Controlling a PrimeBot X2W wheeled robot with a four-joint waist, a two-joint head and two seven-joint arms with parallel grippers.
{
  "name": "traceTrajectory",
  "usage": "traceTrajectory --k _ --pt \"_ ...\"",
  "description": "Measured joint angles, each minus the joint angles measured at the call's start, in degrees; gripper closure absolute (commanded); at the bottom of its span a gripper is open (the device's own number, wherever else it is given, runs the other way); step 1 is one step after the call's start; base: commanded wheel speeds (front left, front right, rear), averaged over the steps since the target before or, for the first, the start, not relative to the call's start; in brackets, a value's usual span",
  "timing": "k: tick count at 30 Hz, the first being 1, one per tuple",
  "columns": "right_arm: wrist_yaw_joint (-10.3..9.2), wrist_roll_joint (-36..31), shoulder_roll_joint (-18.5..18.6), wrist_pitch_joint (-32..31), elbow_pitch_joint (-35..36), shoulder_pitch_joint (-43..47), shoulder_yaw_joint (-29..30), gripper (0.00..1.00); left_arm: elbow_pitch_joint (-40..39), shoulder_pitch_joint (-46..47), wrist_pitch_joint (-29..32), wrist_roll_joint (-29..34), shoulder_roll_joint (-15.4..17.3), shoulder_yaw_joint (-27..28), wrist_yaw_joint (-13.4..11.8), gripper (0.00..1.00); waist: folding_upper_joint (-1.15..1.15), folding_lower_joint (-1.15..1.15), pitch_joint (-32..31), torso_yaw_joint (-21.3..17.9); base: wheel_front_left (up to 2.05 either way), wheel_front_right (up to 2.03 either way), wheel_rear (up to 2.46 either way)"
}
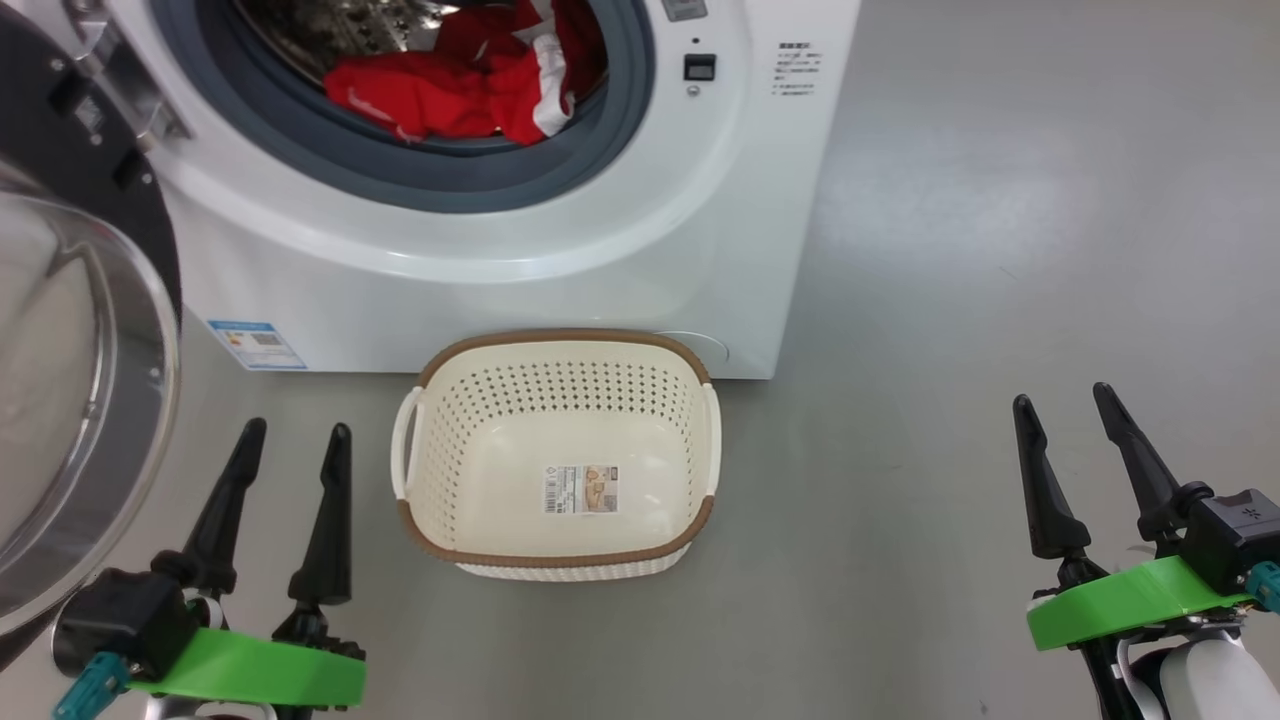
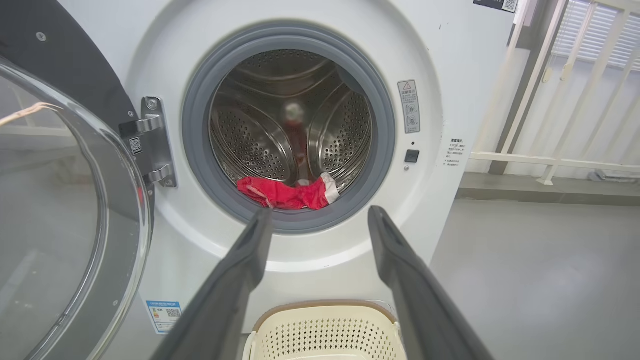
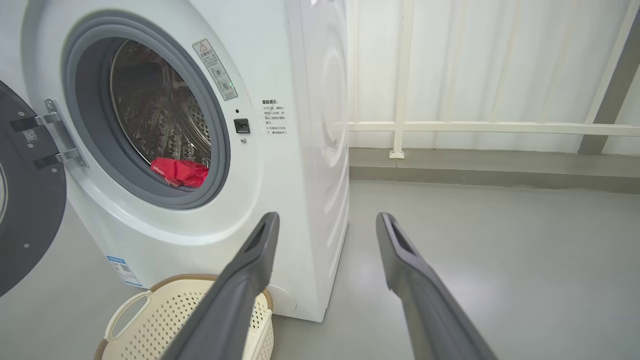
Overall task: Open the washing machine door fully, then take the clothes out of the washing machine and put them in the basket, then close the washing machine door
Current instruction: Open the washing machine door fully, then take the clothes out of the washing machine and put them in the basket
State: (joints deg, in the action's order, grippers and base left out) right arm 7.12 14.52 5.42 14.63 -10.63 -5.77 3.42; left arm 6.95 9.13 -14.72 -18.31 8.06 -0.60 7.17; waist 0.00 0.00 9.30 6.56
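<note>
The left gripper has its 2 dark fingers spread wide with nothing between them, and the right gripper stands just as wide and also holds nothing. Both hang over the grey floor, touching nothing.

The basket sits on the floor between the 2 grippers, just to the right of the left fingers and well to the left of the right fingers. Its far rim is close against the front of the washing machine, and a paper label lies on its bottom.

The washing machine stands beyond the left fingertips. Its door is swung open to the left of those fingers, with the glass bowl close beside them. The red and white clothes lie at the front bottom of the steel drum, just behind the grey rubber ring, ahead of the left fingertips and apart from them.

From the right wrist, the machine is to the left of the right fingers, bare floor lies past their tips, and a white railing stands farther on
</note>
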Motion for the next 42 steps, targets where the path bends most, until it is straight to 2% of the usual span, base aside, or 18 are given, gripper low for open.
traceTrajectory --k 13,42 --pt "0.0 0.01 -0.27 0.0 0.91 3.0 1.79 0.0 -1.53 -2.19 0.0 -1.45 0.29 -1.38 0.0 0.0 0.0 0.0 -1.08 -2.92 0.0 0.0 0.0" --pt "0.0 0.01 -0.58 0.0 1.21 3.41 2.82 0.0 -1.0 -3.33 0.01 -4.23 1.83 -2.79 0.0 0.0 0.0 0.0 -1.29 -2.79 0.06 -0.07 0.01"
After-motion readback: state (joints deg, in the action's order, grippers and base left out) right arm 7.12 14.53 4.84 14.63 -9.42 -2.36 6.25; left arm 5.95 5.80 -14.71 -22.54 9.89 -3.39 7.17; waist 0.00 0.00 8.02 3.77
